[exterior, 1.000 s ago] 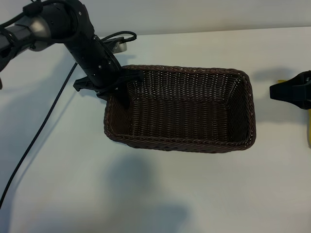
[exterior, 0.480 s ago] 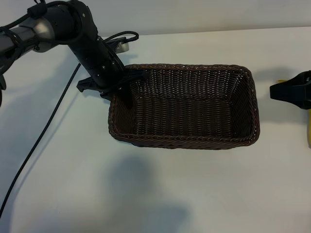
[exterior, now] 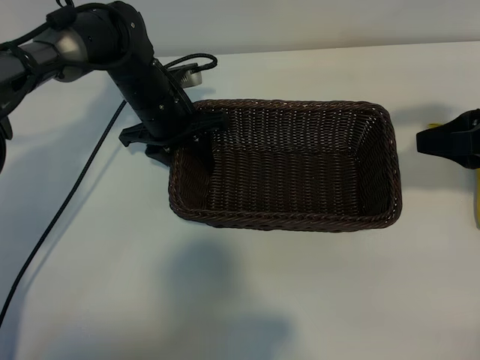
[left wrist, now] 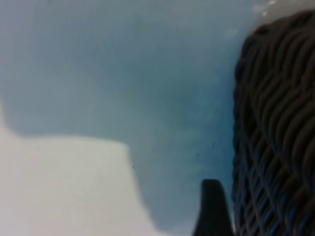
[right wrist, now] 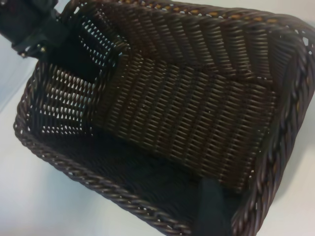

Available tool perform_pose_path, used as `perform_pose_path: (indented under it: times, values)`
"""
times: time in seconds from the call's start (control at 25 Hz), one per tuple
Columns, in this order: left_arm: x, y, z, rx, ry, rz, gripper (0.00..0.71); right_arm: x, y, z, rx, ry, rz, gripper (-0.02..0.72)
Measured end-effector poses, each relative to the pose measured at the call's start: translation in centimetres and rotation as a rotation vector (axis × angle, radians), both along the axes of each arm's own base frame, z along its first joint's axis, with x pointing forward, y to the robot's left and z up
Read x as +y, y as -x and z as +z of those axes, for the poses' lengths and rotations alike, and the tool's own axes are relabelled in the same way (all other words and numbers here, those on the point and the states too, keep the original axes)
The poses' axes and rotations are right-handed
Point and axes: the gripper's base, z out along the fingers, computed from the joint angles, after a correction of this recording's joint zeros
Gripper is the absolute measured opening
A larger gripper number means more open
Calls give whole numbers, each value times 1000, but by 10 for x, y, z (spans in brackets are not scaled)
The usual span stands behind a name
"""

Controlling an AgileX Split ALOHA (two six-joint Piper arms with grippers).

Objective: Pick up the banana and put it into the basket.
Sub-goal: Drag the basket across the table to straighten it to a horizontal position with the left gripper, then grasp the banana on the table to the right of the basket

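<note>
The dark brown wicker basket [exterior: 285,221] lies flat at the table's middle. My left gripper [exterior: 180,146] stands open astride the basket's left end wall. One of its fingers [left wrist: 211,206] is just outside the weave [left wrist: 275,123], and the other is inside the basket, seen from the right wrist view [right wrist: 74,51]. My right gripper [exterior: 431,142] hovers open at the table's right edge and faces the basket [right wrist: 98,182], with nothing between its fingers [right wrist: 211,206]. The banana [exterior: 477,199] shows only as yellow slivers beside that gripper at the frame's edge.
A black cable [exterior: 60,217] trails from the left arm across the table's left side to the front edge. A shiny metal part [exterior: 187,75] sits behind the left arm. Bare white tabletop [exterior: 247,300] lies in front of the basket.
The left gripper dragged the basket's left end a little to the right, set the tilted basket down flat and opened off the wall. The right arm has not moved.
</note>
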Motion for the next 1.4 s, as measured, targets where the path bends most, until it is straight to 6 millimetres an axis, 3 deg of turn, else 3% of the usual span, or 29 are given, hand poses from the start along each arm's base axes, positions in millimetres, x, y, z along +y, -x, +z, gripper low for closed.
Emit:
perform_pose_path:
  times: [0.08,0.36,0.64,0.8,0.96,1.2,1.4]
  values:
    - [1,1,5,-2,-10,-12,579,0,0,0,0,0,0,513]
    - [6,5,33,-34,-33,-46,571,0,0,0,0,0,0,513]
    - [10,11,74,-124,-34,-48,572,0,0,0,0,0,0,513]
    - [19,5,91,-209,-134,-47,572,0,0,0,0,0,0,513]
    - [31,-2,98,-274,-270,-34,572,0,0,0,0,0,0,513]
    - [43,-7,102,-301,-328,-16,572,0,0,0,0,0,0,513]
    - [76,-15,103,-300,-370,48,571,0,0,0,0,-1,0,513]
